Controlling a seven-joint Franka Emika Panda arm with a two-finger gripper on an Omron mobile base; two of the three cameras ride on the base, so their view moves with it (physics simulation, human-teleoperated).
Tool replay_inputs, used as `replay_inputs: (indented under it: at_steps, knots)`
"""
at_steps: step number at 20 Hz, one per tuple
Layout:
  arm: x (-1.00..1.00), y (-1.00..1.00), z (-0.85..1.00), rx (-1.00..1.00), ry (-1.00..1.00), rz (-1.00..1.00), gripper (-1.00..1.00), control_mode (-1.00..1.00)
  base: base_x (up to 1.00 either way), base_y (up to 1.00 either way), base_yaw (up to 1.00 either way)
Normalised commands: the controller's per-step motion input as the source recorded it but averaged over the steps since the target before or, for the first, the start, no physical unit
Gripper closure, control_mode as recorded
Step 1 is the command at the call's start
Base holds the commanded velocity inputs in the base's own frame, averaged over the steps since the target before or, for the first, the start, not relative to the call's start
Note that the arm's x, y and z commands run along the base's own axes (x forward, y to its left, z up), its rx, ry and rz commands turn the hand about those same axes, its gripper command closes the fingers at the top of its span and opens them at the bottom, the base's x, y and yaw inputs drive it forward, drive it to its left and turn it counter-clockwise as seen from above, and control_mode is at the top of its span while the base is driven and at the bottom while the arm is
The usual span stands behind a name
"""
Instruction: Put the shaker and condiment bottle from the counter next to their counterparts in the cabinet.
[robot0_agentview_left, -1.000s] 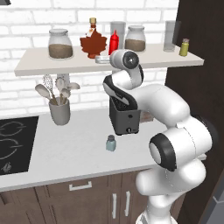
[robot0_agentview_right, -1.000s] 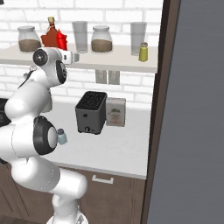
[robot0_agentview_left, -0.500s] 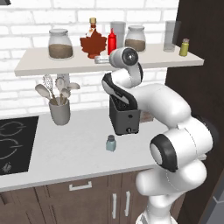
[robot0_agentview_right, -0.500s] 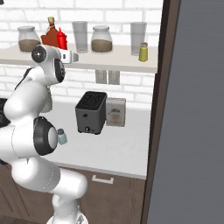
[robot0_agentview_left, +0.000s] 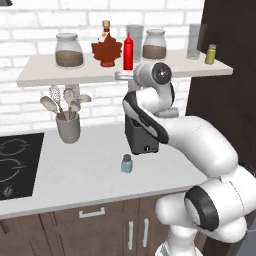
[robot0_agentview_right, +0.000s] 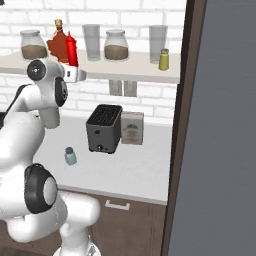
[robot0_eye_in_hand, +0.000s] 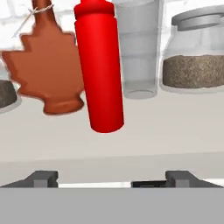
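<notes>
The wide off-white countertop (robot0_agentview_left: 85, 175) runs over dark brown drawer fronts (robot0_agentview_left: 100, 230) with silver handles. Above it, against the white brick wall, hangs the long off-white open shelf board (robot0_agentview_left: 45, 75). The white robot arm (robot0_agentview_left: 195, 145) with dark joints rises from the floor and reaches up to the shelf's front edge.

On the counter stand a dark grey toaster (robot0_agentview_right: 104, 128), a pale utensil crock (robot0_agentview_left: 68, 127) holding spoons, and — near the counter's front, just ahead of the toaster — the small squat pale blue-grey shaker with a grey cap (robot0_agentview_left: 127, 163), well apart from the gripper.

On the shelf, the flat maple-leaf-shaped red-brown syrup bottle (robot0_eye_in_hand: 46, 70) stands beside the slim bright red squeeze bottle (robot0_eye_in_hand: 99, 65), which is upright on the board just to the right of the leaf in the hand view, in front of a clear glass tumbler (robot0_eye_in_hand: 138, 43). A lidded glass jar of brown grains (robot0_eye_in_hand: 194, 57) stands further right, and a small yellow-green shaker with a silver cap (robot0_agentview_left: 211, 54) sits near the shelf's right end.

The two-finger gripper (robot0_eye_in_hand: 112, 178) is spread wide, its tips apart and clear of the red bottle — gripping nothing.
</notes>
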Motion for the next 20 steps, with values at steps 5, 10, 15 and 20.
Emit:
replay_inputs:
  at_steps: [5,10,15,20]
  knots:
    - [-1.00,-0.61,-0.75,0.20,0.00,-0.08,-1.00,-1.00,0.00,0.00,0.00]
    - [-0.95,-0.56,-0.70,0.16,0.00,-0.07,-1.00,-1.00,0.00,0.00,0.00]
    - [-0.09,-0.07,-0.11,0.00,0.00,0.00,-1.00,-1.00,0.00,0.00,0.00]
    - [-0.40,0.00,-0.56,0.00,0.00,0.00,-1.00,-1.00,0.00,0.00,0.00]
